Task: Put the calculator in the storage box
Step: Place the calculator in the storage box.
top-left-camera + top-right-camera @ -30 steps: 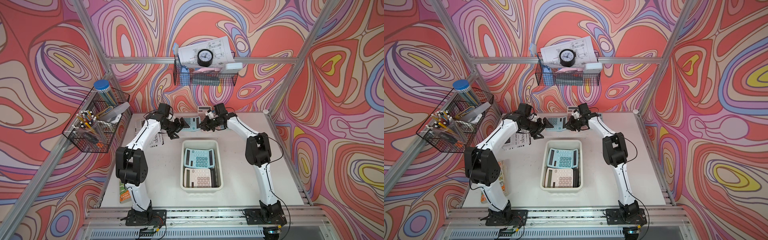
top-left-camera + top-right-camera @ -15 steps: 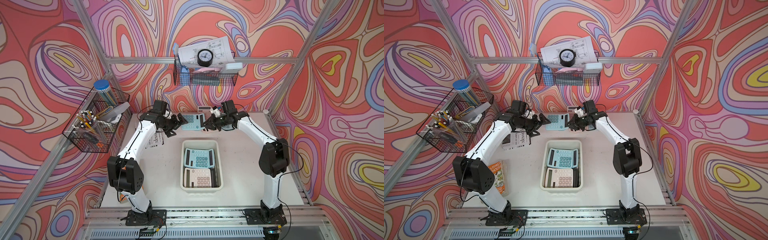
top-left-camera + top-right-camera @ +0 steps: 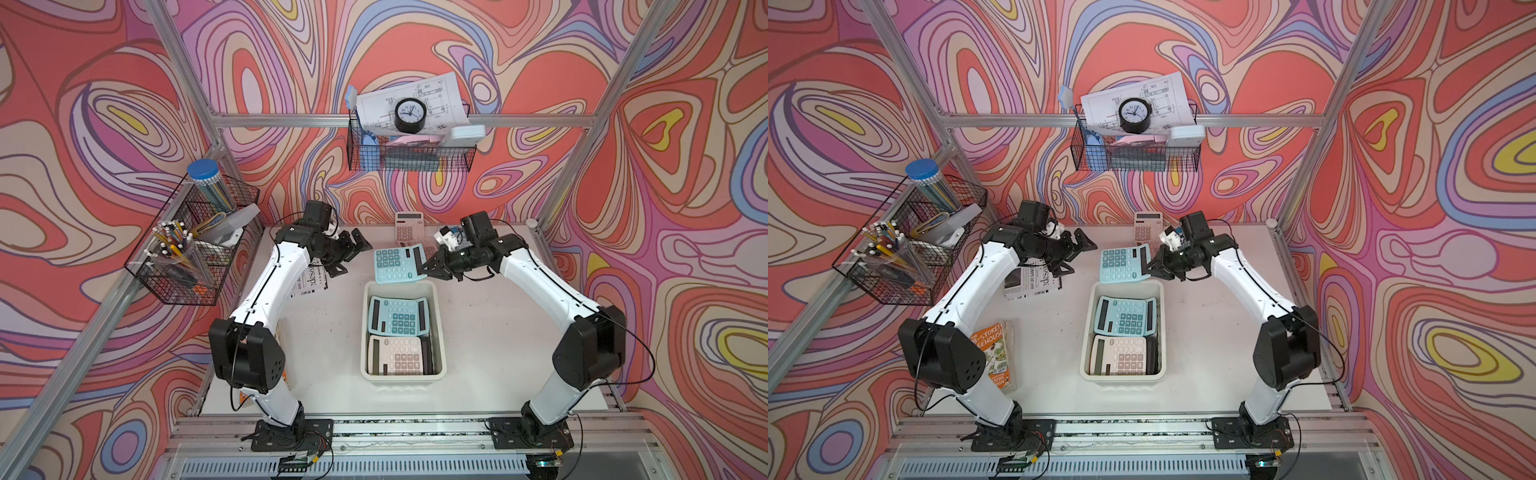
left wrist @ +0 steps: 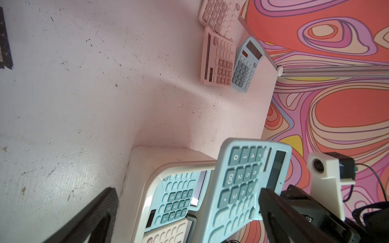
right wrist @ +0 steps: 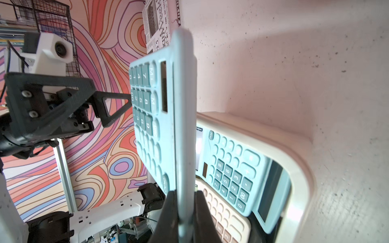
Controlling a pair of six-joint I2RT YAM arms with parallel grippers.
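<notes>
**Calculator pinched by one edge above the box's far end**

Calculator (image 3: 395, 264), the teal one, hangs from my right gripper (image 3: 430, 271). The jaws are pressed together on its display-side edge, and the right wrist view shows the thin body clamped between them. It is held keys-up and tilted, I judge so it can slide down into the storage box (image 3: 440, 332) just below that gripper and toward the arm's base. Its lower edge overlaps the far rim.

My left gripper (image 3: 353, 254) is spread wide and empty, standing apart on the calculator's opposite side and leaving the drop clear. A blue calculator (image 3: 398, 316) and a cream calculator (image 3: 397, 355) already cover the box floor, so this one should land on top.

The white table (image 3: 498, 332) is scuffed and speckled. A pink calculator (image 3: 409, 226) lies beyond the right gripper, and a newspaper (image 3: 309, 282) lies under the left. Swirl-patterned walls and wire baskets (image 3: 195, 245) close in the cell.
</notes>
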